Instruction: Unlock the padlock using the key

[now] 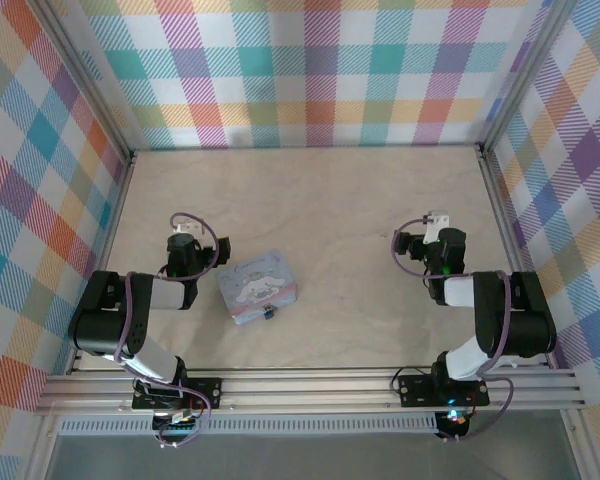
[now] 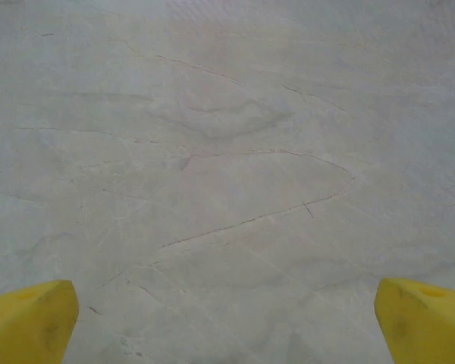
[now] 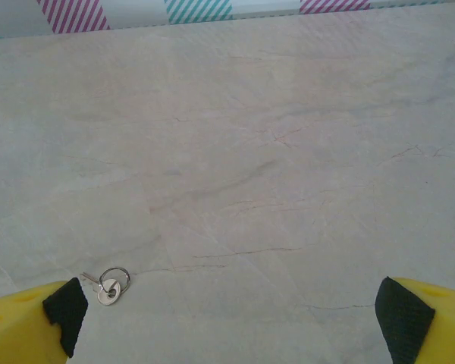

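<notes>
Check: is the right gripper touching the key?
No. Right wrist view: the tip of the key only seems to meet the edge of a pad on the right gripper; the key lies flat on the table, below the gripper.

1 tin (image 1: 258, 285), 1 padlock (image 1: 268, 314), 1 key (image 3: 108, 292), 2 arms (image 1: 130, 300) (image 1: 492, 318).

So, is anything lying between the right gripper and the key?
Nothing visible does. The key lies flat on the table just ahead of the open right gripper, with only tabletop between them.
</notes>
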Controlling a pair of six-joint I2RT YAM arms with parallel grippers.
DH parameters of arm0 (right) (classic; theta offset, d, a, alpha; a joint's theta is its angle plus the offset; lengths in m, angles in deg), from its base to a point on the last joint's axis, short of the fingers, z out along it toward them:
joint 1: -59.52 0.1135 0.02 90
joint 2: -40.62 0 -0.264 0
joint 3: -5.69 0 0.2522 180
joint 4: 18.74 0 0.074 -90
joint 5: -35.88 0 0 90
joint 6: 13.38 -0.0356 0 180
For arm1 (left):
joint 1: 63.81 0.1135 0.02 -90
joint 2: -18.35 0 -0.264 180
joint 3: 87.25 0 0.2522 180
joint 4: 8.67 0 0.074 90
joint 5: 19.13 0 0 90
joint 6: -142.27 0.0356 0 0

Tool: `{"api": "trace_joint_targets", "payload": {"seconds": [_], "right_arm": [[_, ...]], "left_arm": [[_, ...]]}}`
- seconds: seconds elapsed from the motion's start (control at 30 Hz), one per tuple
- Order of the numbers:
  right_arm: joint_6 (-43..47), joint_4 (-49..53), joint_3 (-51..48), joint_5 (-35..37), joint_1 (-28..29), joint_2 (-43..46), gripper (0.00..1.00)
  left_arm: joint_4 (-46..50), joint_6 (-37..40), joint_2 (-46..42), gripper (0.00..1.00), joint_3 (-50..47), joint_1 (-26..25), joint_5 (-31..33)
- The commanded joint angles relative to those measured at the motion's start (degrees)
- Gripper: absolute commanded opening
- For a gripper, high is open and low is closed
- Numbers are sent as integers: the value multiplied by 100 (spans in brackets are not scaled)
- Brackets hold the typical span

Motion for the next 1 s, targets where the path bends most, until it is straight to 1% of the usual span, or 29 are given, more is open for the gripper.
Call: {"api": "trace_joint_targets", "payload": {"seconds": [0.0, 0.77, 0.83, 0.93, 0.97], "right_arm": [[-59, -186, 29, 21, -1, -4, 100], [-70, -203, 20, 14, -7, 5, 100], [-93, -182, 15, 48, -1, 51, 100], [-144, 73, 14, 168, -7, 359, 100], [-141, 168, 2, 168, -3, 496, 100]], "left_arm": [[-198, 86, 7, 100, 104, 93, -94], [-213, 86, -5, 100, 92, 96, -70], [-41, 7, -104, 100, 146, 97, 103], [557, 74, -580, 100, 265, 97, -53], [733, 46, -800, 100, 287, 97, -1]]}}
